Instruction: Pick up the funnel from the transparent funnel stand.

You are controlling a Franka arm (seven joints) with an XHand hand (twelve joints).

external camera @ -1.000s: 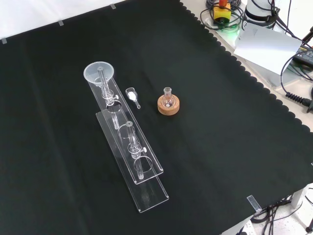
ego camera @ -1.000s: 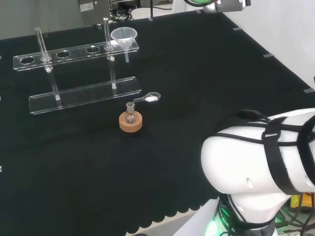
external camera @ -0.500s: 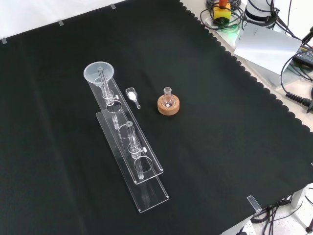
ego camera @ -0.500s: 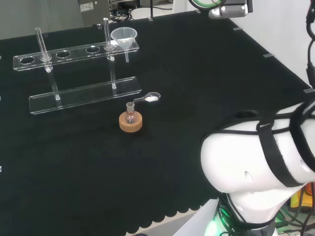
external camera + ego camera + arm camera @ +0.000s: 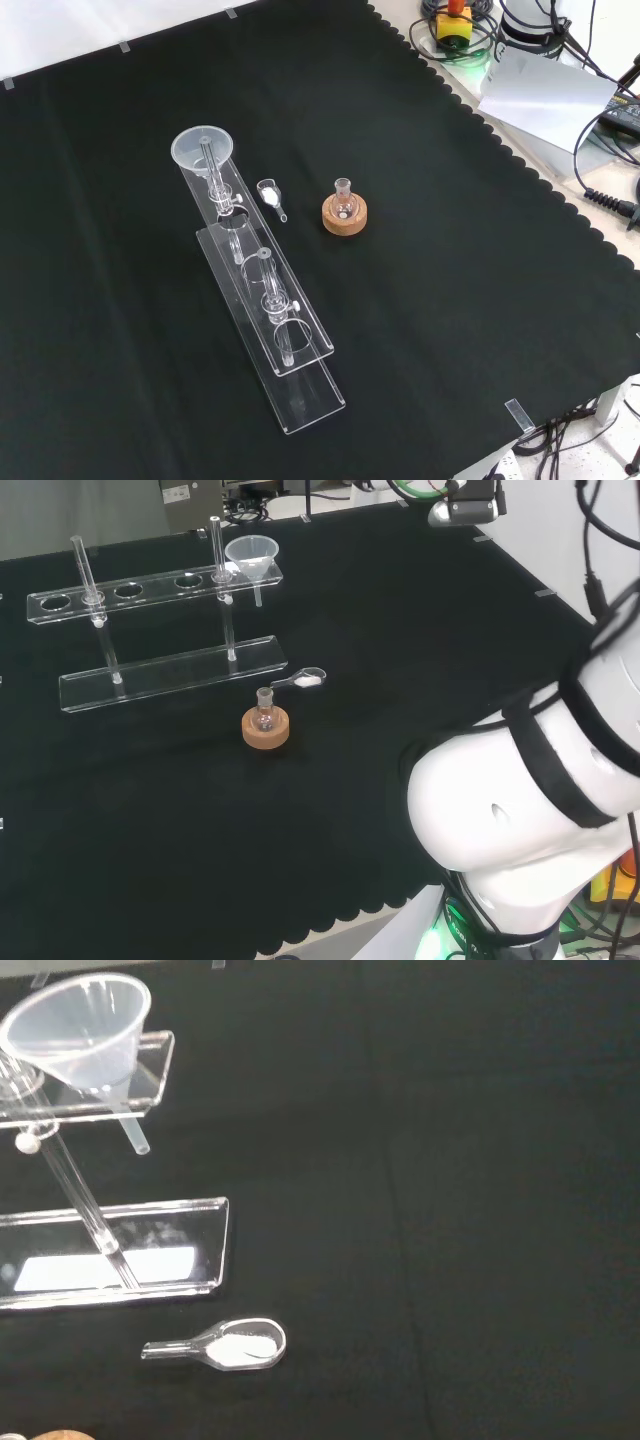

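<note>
A clear plastic funnel [image 5: 252,554] sits in the end hole of the transparent stand's upper shelf [image 5: 150,584], at the shelf's right end in the head view. Its stem hangs down through the shelf above the base plate [image 5: 170,672]. In the front view the funnel [image 5: 203,148] is at the far end of the stand [image 5: 300,345], with its wide mouth up. The wrist view looks at the funnel [image 5: 80,1030] from some way off, above the end of the stand [image 5: 120,1260]. Nothing touches the funnel.
A small round flask on a cork ring [image 5: 265,725] stands in front of the stand, seen also in the front view [image 5: 344,212]. A clear scoop with white powder [image 5: 235,1344] lies between them. The arm's white link [image 5: 520,800] stands at the head view's right.
In the head view the arm's white link has turned and its upper part has risen toward the right edge. The funnel, stand, flask and scoop have not moved.
</note>
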